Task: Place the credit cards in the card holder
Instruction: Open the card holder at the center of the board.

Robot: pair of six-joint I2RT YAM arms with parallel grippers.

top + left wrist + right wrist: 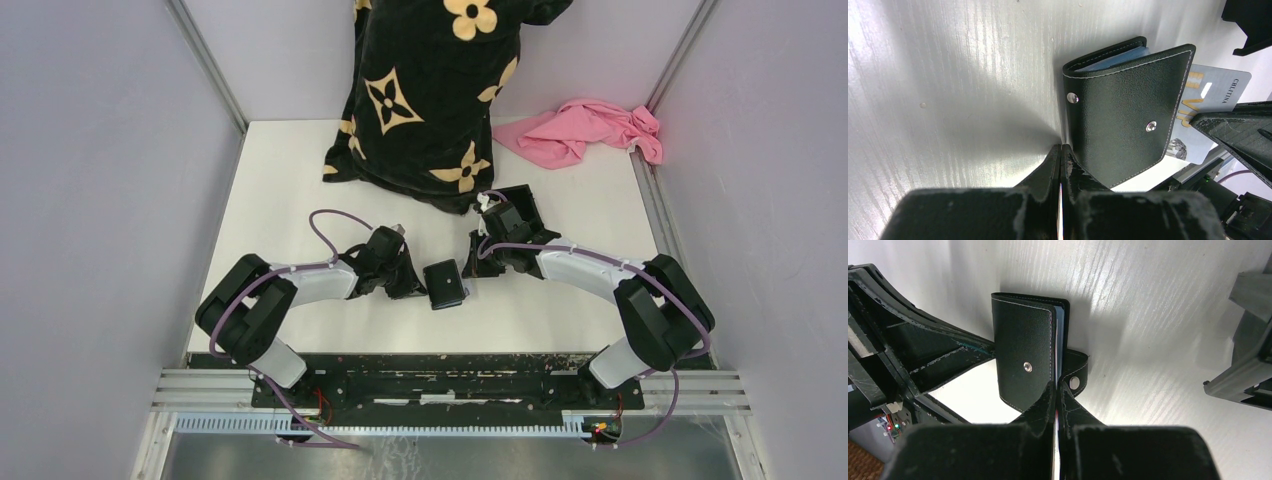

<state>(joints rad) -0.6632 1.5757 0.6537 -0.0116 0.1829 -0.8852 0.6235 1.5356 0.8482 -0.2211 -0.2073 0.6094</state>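
Note:
The black card holder (445,285) lies on its broad side, part open, between my two grippers; it also shows in the left wrist view (1123,115) and the right wrist view (1023,350). The blue card (1118,57) sits inside it. The whitish-grey card (1213,90) sticks out of its far side. My right gripper (478,262) (1055,387) is shut on that card, seen edge-on between the fingers. My left gripper (415,282) (1061,150) is shut at the holder's spine edge and seems to pinch it.
A larger black tray (515,205) lies just behind the right gripper. A black cloth with tan flowers (430,90) hangs at the back middle. A pink cloth (585,130) lies at the back right. Grey walls close in both sides.

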